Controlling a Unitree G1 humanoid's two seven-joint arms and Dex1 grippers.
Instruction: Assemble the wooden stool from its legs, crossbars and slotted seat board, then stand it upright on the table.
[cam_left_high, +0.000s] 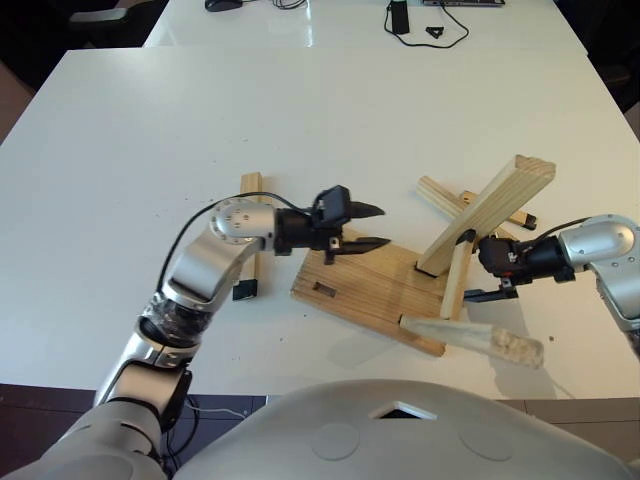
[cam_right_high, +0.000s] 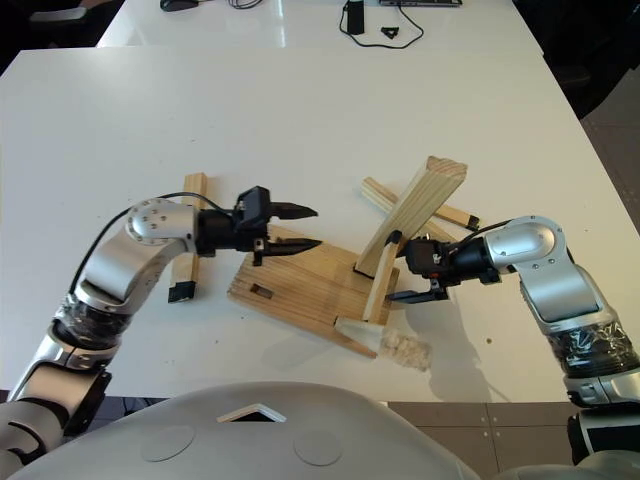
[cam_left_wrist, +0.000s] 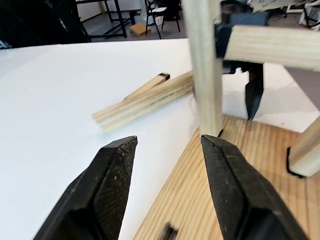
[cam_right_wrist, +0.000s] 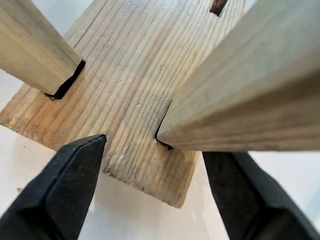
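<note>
Seat board (cam_left_high: 350, 285) lies on the tabletop (cam_left_high: 300, 110) with leaning legs (cam_left_high: 488, 208) slotted in. Wood is likely stiff and light, joints probably loose; grip legs low. Left pincer (cam_left_high: 365, 226) is apart over the board. Right pincer (cam_left_high: 478, 266) is apart, straddling a leg base.

Partly hidden under the silver left arm (cam_left_high: 205, 265): a loose pale wooden stick with a black end (cam_left_high: 251, 185). Half-covered behind the thick slanting pale wooden leg (cam_left_high: 490, 205): two thin pale wooden bars (cam_left_high: 440, 192). Blurred at its near end: the pale wooden leg nearest the camera (cam_left_high: 480, 342). Cut off by the right wrist view's edges: the flat slotted pine seat board (cam_right_wrist: 125, 75). Too small to identify: small dark objects (cam_left_high: 398, 16) on the far white table (cam_left_high: 330, 25), some clipped at the top. Cannot tell whether the black right gripper (cam_left_high: 472, 270) touches the slanting leg.
</note>
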